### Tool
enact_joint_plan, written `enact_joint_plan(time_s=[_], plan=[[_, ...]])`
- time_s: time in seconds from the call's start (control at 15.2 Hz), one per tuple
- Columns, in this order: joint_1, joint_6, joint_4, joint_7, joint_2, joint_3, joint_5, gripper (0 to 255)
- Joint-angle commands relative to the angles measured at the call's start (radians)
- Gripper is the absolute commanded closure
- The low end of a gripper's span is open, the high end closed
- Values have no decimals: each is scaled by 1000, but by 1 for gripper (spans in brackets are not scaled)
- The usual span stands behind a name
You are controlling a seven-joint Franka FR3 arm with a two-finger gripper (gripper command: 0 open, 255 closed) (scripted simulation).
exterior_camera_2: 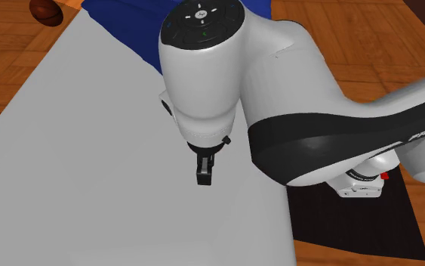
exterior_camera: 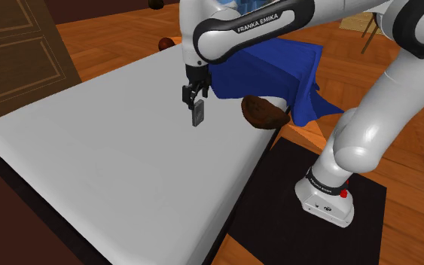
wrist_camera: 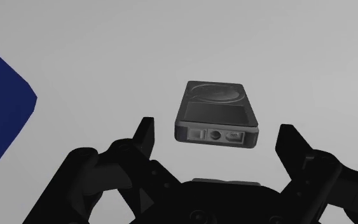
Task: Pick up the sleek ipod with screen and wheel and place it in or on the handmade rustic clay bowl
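Observation:
The dark grey ipod (wrist_camera: 217, 114), wheel on its face and ports on its end, sits just beyond my fingertips and between them, over the white table (exterior_camera: 112, 173). My black gripper (wrist_camera: 215, 127) is open, both fingers standing clear of the ipod's sides. From the shoulder view, the gripper (exterior_camera: 193, 96) points down with the ipod (exterior_camera: 199, 114) right under it. The brown clay bowl (exterior_camera: 263, 113) rests at the table's edge, to the shoulder view's right of the gripper. In the second exterior view the gripper (exterior_camera_2: 203, 172) hangs under the wrist.
A blue cloth (exterior_camera: 278, 68) is draped over the table's far end, behind the bowl. A small brown object (exterior_camera_2: 46, 10) lies by the far corner. The stand's black mat (exterior_camera: 308, 218) lies beside the table, and a wooden door (exterior_camera: 14, 53) is at the shoulder view's left.

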Motion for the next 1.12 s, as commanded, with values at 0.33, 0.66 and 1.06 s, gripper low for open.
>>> enact_joint_plan(time_s=[0.33,0.66,1.06], plan=[[-1,71,-51,6,20,0,-6,0],[-1,71,-51,6,21,0,-6,0],[-1,71,-51,6,20,0,-6,255]])
